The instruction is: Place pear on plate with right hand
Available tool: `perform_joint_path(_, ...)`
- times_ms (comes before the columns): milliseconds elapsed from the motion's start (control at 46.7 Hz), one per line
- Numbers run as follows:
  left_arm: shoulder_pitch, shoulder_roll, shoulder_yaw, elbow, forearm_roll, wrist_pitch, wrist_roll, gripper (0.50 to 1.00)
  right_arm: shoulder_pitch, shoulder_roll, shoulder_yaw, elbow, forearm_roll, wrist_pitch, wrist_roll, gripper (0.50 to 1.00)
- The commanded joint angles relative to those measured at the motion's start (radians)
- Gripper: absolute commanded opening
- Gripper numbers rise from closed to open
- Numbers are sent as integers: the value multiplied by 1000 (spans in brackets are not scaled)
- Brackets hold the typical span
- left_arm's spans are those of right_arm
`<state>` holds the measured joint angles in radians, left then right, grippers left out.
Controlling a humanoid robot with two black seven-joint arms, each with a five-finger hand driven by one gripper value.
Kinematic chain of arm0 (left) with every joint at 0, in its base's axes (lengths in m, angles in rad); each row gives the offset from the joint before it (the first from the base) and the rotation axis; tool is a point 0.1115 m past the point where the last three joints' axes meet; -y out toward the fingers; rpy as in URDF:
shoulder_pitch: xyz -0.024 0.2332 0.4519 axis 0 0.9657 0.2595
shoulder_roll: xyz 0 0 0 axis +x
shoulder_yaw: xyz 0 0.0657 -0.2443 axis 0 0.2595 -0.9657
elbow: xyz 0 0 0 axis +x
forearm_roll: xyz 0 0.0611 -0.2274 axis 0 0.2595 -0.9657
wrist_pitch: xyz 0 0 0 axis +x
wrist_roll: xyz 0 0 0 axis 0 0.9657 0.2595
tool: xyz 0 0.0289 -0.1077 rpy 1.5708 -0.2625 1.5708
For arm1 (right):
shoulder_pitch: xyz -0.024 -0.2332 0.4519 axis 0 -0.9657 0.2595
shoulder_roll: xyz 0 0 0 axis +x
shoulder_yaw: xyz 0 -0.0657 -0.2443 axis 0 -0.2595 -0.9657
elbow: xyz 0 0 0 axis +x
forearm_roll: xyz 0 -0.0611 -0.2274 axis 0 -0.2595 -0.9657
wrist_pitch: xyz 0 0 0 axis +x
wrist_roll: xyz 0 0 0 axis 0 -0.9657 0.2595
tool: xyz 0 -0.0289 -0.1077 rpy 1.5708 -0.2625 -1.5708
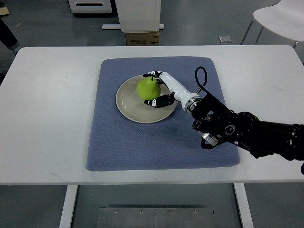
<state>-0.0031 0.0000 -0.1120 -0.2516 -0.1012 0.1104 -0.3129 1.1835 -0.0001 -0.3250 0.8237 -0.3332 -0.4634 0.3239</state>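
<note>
A green pear (148, 88) stands upright on a beige round plate (130, 105) in the middle of a blue mat (161, 137). My right hand (161, 88), white with black fingertips, reaches in from the right and wraps around the pear's right side. One finger curves behind the pear and the thumb sits at its lower front. The fingers touch the fruit. The pear rests near the plate's middle. The black right arm (247, 130) runs to the right edge. The left arm is out of view.
The mat lies on a white table (47, 118). A white chair (280, 16) stands at the top right beyond the table. A white cabinet base (138, 16) and a cardboard box (141, 38) stand behind the table's far edge.
</note>
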Motion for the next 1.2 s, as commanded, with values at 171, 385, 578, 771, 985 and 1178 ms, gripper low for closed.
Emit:
perform_joint_path(171, 0, 0, 0, 0, 0, 0, 0, 1000, 5, 0, 0, 2, 0, 2, 1, 998)
perform_joint_path(385, 0, 0, 0, 0, 0, 0, 0, 1000, 18, 0, 18, 0, 2, 2, -3, 1000)
perform_joint_path(578, 0, 0, 0, 0, 0, 0, 0, 1000, -13, -17, 190, -5, 2, 2, -5, 1000)
perform_joint_path(771, 0, 0, 0, 0, 0, 0, 0, 1000, -90, -61, 333, -9, 2, 2, -2, 1000)
perform_joint_path(985, 0, 0, 0, 0, 0, 0, 0, 1000, -113, -109, 374, -69, 2, 0, 0, 1000)
perform_joint_path(1178, 0, 0, 0, 0, 0, 0, 0, 1000, -159, -121, 513, -146, 25, 12, -13, 1000)
